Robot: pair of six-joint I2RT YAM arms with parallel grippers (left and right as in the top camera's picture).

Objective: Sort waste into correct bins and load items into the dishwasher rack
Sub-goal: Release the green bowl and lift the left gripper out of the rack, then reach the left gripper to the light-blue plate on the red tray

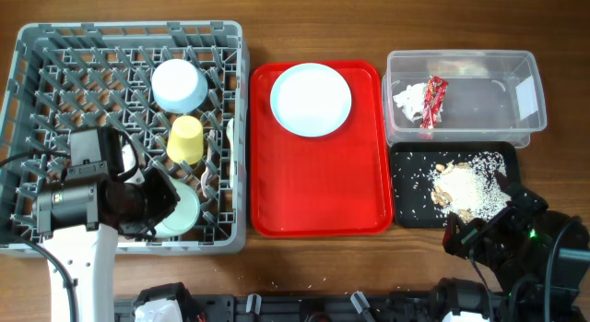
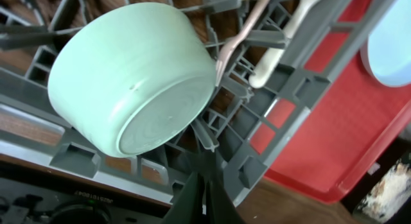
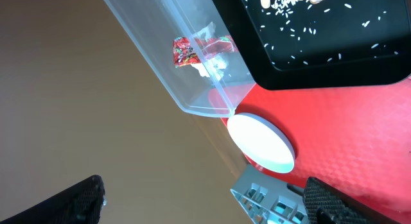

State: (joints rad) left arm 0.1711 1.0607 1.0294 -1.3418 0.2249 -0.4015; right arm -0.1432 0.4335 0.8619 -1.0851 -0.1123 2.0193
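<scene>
At the left, the grey lattice rack (image 1: 129, 29) holds an upturned light blue bowl (image 1: 177, 85), a yellow cup (image 1: 184, 137) and, by its near edge, a smooth pale green bowl (image 2: 128, 76) tipped among the pegs. The left gripper (image 2: 205, 192) sits just off that bowl's ringed base, its jaws pressed together on nothing. A white plastic cutlery handle (image 2: 282, 51) leans between pegs to the right. In the middle, a round light blue plate (image 1: 311, 99) rests on the textured red tray (image 1: 318, 193). Further right, the clear tub (image 1: 461, 56) contains the crumpled napkin (image 1: 406, 101) and the glossy red wrapper (image 1: 433, 101). The black tray (image 1: 406, 207) carries the rice scraps (image 1: 472, 184). The right gripper (image 3: 205, 201) hangs just beyond that tray's near corner, jaws spread wide and holding nothing.
</scene>
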